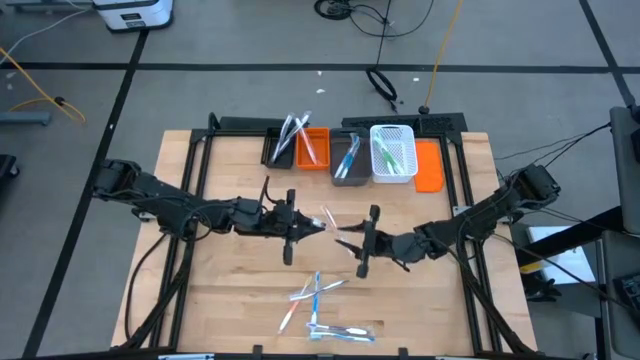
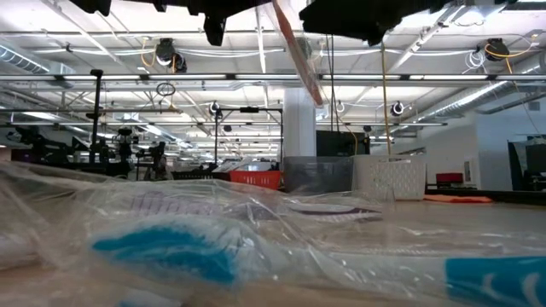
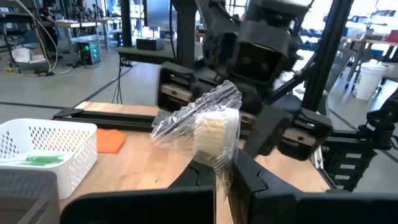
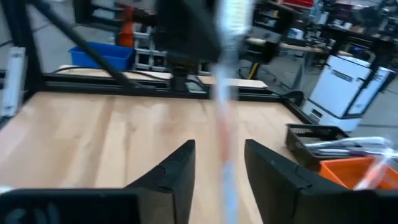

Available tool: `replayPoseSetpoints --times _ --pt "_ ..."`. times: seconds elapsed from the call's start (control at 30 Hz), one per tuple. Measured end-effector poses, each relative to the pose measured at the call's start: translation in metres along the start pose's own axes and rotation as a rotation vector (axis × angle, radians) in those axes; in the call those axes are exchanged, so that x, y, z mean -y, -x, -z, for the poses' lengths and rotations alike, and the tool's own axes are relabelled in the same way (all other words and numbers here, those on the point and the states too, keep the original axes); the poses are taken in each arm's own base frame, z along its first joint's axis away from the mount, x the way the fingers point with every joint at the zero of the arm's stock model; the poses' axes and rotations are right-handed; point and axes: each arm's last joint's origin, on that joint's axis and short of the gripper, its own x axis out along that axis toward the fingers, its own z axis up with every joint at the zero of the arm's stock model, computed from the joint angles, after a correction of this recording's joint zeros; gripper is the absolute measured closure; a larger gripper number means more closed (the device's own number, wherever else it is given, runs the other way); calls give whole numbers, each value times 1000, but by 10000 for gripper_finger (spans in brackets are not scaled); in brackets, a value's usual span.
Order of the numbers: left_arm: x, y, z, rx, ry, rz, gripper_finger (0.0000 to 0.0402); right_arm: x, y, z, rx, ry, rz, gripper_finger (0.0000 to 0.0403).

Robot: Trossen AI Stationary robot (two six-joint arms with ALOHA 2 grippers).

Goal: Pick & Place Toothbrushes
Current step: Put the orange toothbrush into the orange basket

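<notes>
Both grippers meet above the table's middle, pointing level at each other. My left gripper [image 1: 316,226] is shut on a pink-red toothbrush [image 1: 330,220] in a clear wrapper. My right gripper [image 4: 221,171] is open, its fingers standing either side of the toothbrush's handle [image 4: 222,118] without touching it. In the low view the toothbrush [image 2: 299,51] hangs slanted, high over the table. Several more wrapped toothbrushes [image 1: 318,295] lie flat near the table's front edge. My left gripper pinches the wrapped toothbrush between its two fingers, just below the bristle head [image 3: 214,134], clear wrapper and all. The fingers come level from the table's left. The toothbrush is lifted clear of the table and slants down from the hold.
Along the far edge stand a black bin [image 1: 282,148], an orange bin [image 1: 314,150], a grey bin [image 1: 347,162] and a white basket [image 1: 393,155], all with toothbrushes in them. An orange flat piece [image 1: 430,165] lies to the right of the basket. Bare wood lies under the grippers.
</notes>
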Motion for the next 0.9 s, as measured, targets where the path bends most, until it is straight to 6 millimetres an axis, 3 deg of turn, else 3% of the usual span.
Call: replayPoseSetpoints --times 0.27,0.5,0.73,0.9 --pt "0 0 0 -1 0 0 400 22 -17 -3 23 -44 -120 221" --pt "0 0 1 -7 -1 -3 400 35 -26 0 11 -105 -84 200" --pt "-3 0 1 -7 -1 -10 400 31 -35 6 36 -99 -147 221" --pt "-4 -1 2 -23 -2 -15 399 31 -35 7 33 -86 -146 277"
